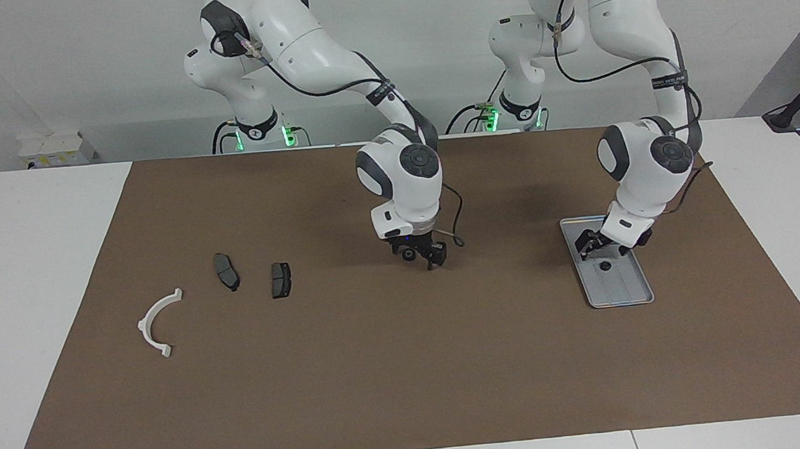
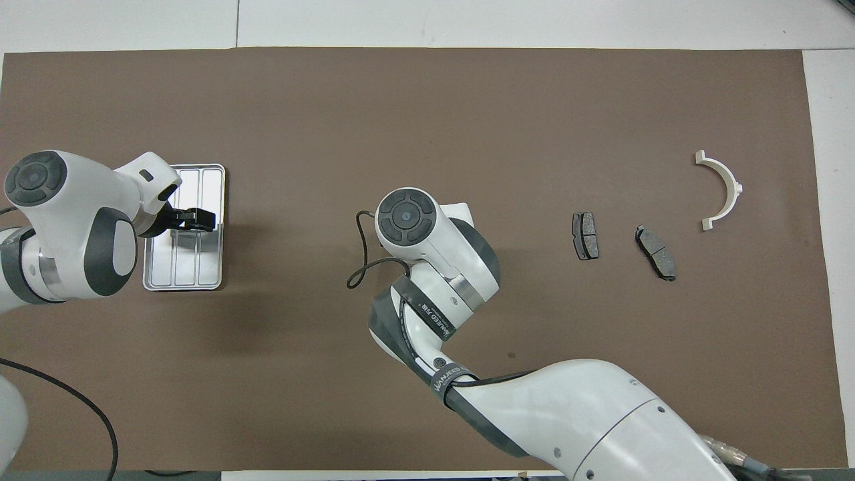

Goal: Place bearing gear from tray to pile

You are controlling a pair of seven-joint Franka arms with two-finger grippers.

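Even, bright light from above; no dim corners. Brown mat (image 1: 410,365) on the bench (image 1: 30,278) reads matte, no glare. Soft, diffuse shadows on the mat: a broad smudge beside the tray (image 2: 184,270) toward the middle of the mat, fainter dark patches nearer the robots than the tray in the facing view. Tray's ridged metal mirrors the light in pale streaks. White arm shells show mild sheen. Both views sharp throughout, no motion blur. Mat edges run straight; no visible bowing.
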